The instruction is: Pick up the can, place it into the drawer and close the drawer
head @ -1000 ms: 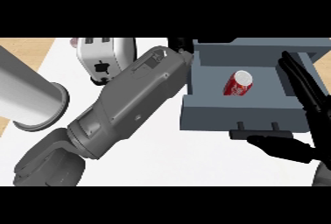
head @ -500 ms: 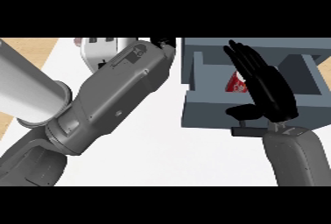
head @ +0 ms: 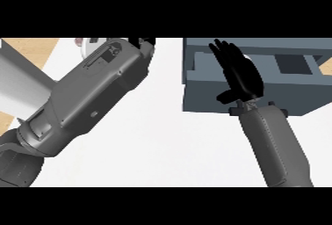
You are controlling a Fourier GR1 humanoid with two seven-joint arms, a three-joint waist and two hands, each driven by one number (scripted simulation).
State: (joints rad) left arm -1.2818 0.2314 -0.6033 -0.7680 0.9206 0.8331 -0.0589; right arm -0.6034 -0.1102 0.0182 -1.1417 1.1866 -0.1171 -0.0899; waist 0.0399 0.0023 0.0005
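The grey-blue drawer (head: 207, 99) stands pulled out at the upper right of the head view. My right hand (head: 243, 81) lies flat over it with straight fingers pointing away, its palm above the drawer's front wall. It hides the part of the drawer's inside where the can lay, so no can shows. My left forearm (head: 84, 101) crosses the left half of the view. Only the dark tips of my left hand (head: 141, 42) show at the top edge, left of the drawer.
A white appliance (head: 91, 43) peeks out behind the left forearm at the top. A large grey cylinder (head: 19, 83) lies at the left edge. Pale countertop (head: 175, 149) spreads between the two arms, with wood trim (head: 29, 48) at the far left.
My right hand has swung from the drawer's right side to over its middle, covering the red can. The drawer's front now sits slightly higher in view. The left forearm shifted a little.
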